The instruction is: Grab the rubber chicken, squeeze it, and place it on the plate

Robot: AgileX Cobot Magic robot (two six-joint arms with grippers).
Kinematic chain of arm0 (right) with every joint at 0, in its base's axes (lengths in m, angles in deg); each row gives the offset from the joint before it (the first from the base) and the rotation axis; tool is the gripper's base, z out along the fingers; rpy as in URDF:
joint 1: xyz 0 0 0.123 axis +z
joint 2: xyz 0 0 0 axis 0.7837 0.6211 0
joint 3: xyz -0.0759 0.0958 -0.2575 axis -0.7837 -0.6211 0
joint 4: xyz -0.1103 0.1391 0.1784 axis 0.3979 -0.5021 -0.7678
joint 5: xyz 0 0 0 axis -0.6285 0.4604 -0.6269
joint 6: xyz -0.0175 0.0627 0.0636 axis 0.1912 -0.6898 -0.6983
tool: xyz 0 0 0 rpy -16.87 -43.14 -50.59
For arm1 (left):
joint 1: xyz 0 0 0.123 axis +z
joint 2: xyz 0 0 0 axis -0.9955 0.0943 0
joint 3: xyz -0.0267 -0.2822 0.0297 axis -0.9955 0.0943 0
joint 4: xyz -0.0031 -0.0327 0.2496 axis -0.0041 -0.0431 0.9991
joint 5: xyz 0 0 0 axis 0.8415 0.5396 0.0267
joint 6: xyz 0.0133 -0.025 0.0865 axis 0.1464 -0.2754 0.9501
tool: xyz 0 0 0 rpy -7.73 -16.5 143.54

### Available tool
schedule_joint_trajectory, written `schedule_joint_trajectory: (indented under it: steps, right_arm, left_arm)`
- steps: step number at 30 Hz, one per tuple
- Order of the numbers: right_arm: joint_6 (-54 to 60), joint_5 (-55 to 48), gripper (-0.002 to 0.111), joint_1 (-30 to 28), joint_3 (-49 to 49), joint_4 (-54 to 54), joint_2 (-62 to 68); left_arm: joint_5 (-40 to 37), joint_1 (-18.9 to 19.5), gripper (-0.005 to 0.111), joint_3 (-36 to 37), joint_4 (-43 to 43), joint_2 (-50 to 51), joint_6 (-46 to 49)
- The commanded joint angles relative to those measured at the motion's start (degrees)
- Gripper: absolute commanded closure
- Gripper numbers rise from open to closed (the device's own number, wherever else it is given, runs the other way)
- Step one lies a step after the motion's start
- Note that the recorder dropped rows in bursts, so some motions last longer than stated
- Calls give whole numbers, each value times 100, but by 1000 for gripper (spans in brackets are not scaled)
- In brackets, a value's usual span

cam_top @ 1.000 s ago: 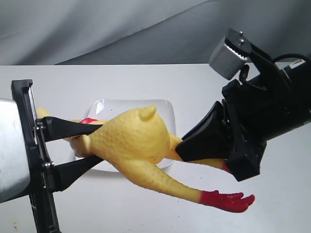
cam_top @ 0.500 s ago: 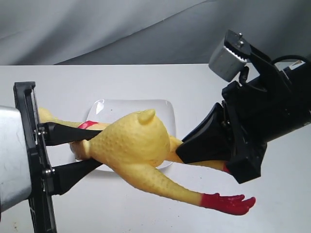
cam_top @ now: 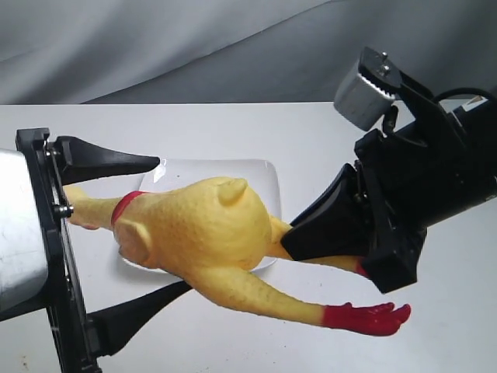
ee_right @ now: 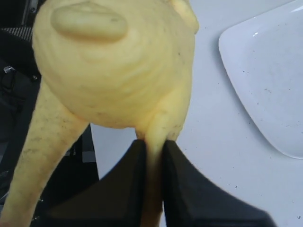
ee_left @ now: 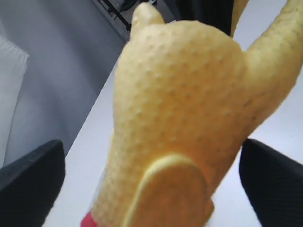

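The rubber chicken [cam_top: 202, 233] hangs above the plate [cam_top: 260, 172], its red foot [cam_top: 365, 318] pointing right and its red neck band [cam_top: 124, 206] towards the left arm. My right gripper [cam_top: 289, 237] is shut on one of its legs; the wrist view shows that leg pinched between the black fingers [ee_right: 132, 175] under the chicken [ee_right: 118, 66]. My left gripper [cam_top: 167, 225] stands wide open around the body, fingers [ee_left: 33, 175] apart from the chicken [ee_left: 180, 104] on both sides. The head end is hidden by the left gripper's base.
A white table [cam_top: 233, 124] carries the plate [ee_right: 265, 80]. Grey cloth [cam_top: 155, 47] hangs behind the table's far edge. The right arm's bulky black wrist and camera [cam_top: 373, 85] stand over the table's right side.
My left gripper's fingers have spread apart, letting go of the chicken's body, which has puffed back out. The right gripper has kept its hold on the leg.
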Motion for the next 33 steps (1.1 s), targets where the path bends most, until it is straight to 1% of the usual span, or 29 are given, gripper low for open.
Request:
schedule_joint_trajectory:
  steps: [1, 2, 3, 4, 5, 17, 19, 21, 22, 24, 25, 26, 27, 28, 30, 33]
  right_arm:
    - [68, 7, 108, 7, 12, -184, -48]
    - [68, 7, 108, 7, 12, -184, -48]
    - [68, 7, 108, 7, 12, -184, -48]
    - [68, 7, 108, 7, 12, -184, -48]
    - [68, 7, 108, 7, 12, -184, -48]
    - [68, 7, 108, 7, 12, -184, -48]
    - [68, 7, 108, 7, 12, -184, -48]
    - [68, 7, 108, 7, 12, -184, -48]
    - [68, 7, 108, 7, 12, -184, -48]
    - [68, 7, 108, 7, 12, -184, -48]
    - [68, 7, 108, 7, 12, -184, -48]
    - [68, 7, 108, 7, 12, -184, -48]
    - [68, 7, 108, 7, 12, -184, -48]
    - [68, 7, 108, 7, 12, -184, -48]
    - [68, 7, 108, 7, 12, -184, -48]
    - [68, 7, 108, 7, 12, -184, -48]
  left_arm:
    - [-60, -38, 52, -1, -86, 22, -73]
    - [-26, -38, 68, -1, -86, 22, -73]
    - [-2, -38, 81, -1, -86, 22, -73]
    - [13, -38, 98, -1, -86, 22, -73]
    - [25, -38, 106, -1, -47, 22, -43]
    - [2, -38, 104, -1, -18, 22, -73]
    - [2, -38, 97, -1, -18, 22, -73]
    - [2, -38, 83, -1, -18, 22, -73]
    - [2, -38, 72, -1, -9, 22, -73]
    - [12, -38, 42, -1, 30, 22, -73]
    - [12, -38, 30, -1, 30, 22, -88]
    - [1, -38, 18, -1, -74, 22, -100]
    - [-30, -38, 10, -1, -253, 22, -100]
    - [-31, -38, 7, -1, -459, 22, -100]
    - [-40, -38, 6, -1, -694, 22, -100]
    - [-40, -38, 7, -1, -693, 22, -87]
